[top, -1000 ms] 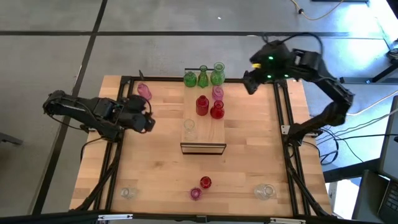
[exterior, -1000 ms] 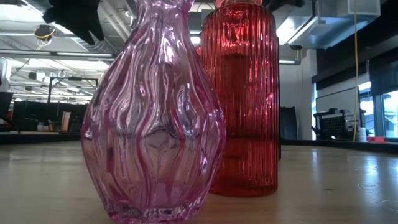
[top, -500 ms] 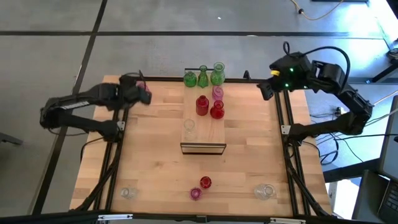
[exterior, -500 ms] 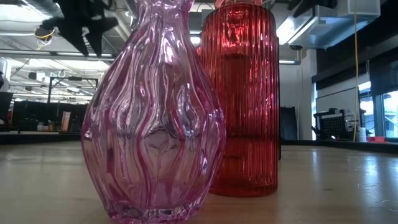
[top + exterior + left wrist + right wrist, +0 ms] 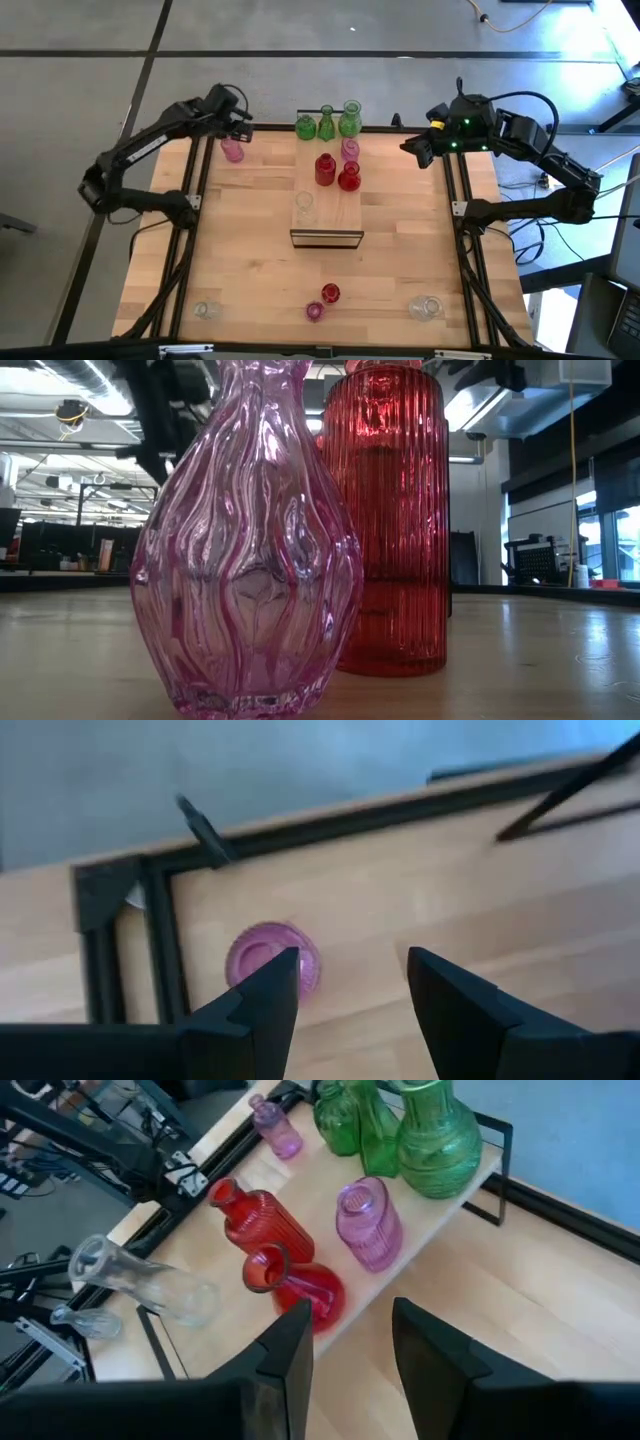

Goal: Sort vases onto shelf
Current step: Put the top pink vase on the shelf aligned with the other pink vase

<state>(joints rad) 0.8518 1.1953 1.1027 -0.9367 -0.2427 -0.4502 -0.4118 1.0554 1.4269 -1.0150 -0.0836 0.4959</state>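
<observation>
**Left gripper hung over a pink vase at the table's upper-left corner**

The high view placed the shelf (image 5: 327,195) at frame centre, its long axis running top to bottom and its dark-framed end (image 5: 326,239) toward the bottom. On it stood three green vases (image 5: 327,124), two red vases (image 5: 336,172), a pink one and a clear one (image 5: 304,205).

The left wrist view showed the left gripper (image 5: 347,988) with jaws open and empty, the lone pink vase (image 5: 271,956) seen mouth-up just beyond one finger.

The right wrist view showed the right gripper (image 5: 350,1342) parted and empty, beside the shelf.

The low view alone showed a pink ribbed vase (image 5: 245,550) upright in front of a red cylinder vase (image 5: 395,520).
</observation>
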